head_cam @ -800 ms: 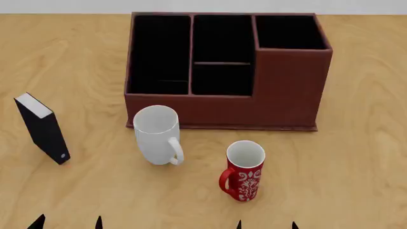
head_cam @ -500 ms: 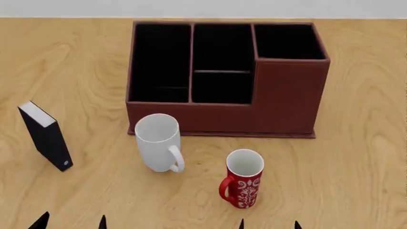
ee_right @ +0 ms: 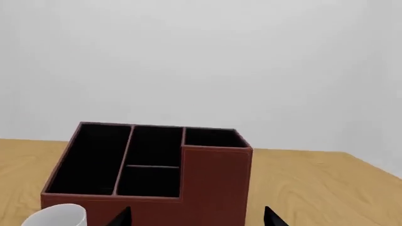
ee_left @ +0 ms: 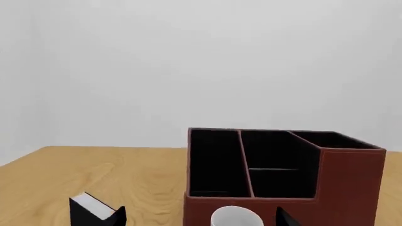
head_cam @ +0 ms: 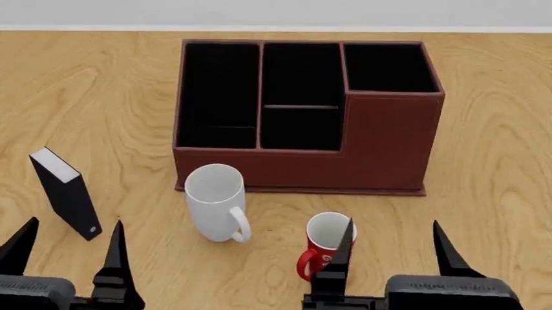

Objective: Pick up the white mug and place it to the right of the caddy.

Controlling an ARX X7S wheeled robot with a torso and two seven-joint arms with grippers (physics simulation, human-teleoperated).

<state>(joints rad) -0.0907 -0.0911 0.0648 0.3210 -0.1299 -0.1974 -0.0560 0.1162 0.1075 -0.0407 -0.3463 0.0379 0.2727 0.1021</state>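
White mug [head_cam: 216,201] upright on pale wood table [head_cam: 492,161], plain white wall behind, 2 pincers spread, empty

Plain glossy white cylindrical mug with a loop handle [head_cam: 214,202]: upright on the wooden surface, mouth open and empty inside, handle turned toward the near right in the head view. Standing just in front of the lower left section of the large reddish-brown leather-look organiser box with black-lined compartments [head_cam: 379,142], close to its front wall; touching or not, hard to tell. Seen only as a rim in both wrist views. Box upright and empty: one long compartment at left, two in the middle split by a divider, a taller section at the right rear.
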